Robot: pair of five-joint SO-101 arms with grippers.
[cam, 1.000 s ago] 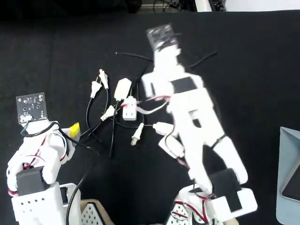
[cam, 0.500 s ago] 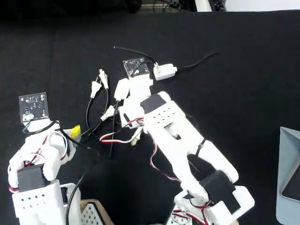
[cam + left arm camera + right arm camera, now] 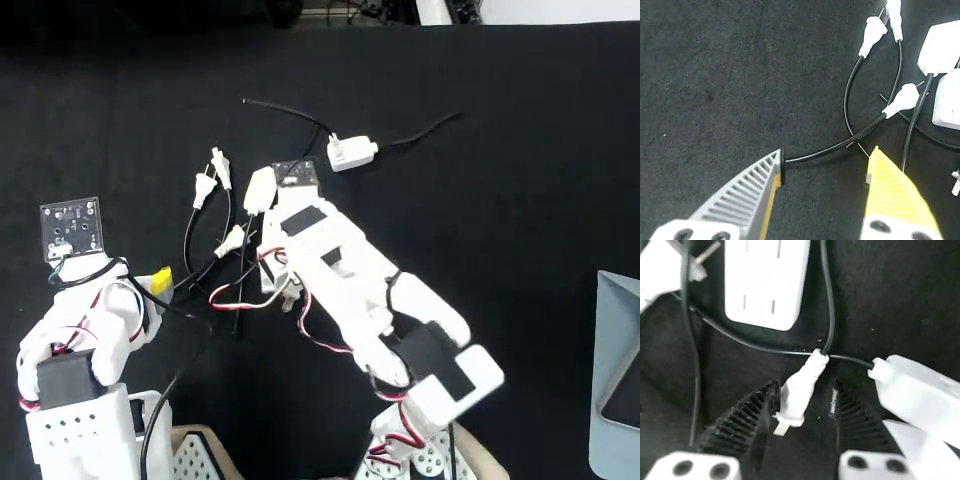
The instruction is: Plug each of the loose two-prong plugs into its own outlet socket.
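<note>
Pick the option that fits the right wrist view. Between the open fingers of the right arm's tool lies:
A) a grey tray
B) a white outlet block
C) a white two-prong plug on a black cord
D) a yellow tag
C: the small white two-prong plug, on its thin black cord, lies between the black ribbed fingers of the open right tool; the white outlet block sits farther ahead.

White plastic two-prong plug (image 3: 799,390) between black ribbed fingers (image 3: 740,425) of right gripper (image 3: 805,386); white rectangular socket block (image 3: 767,280) ahead. On left gripper (image 3: 826,151), ribbed fingers, one grey (image 3: 747,192), one yellow. Black tabletop (image 3: 715,75).
</note>
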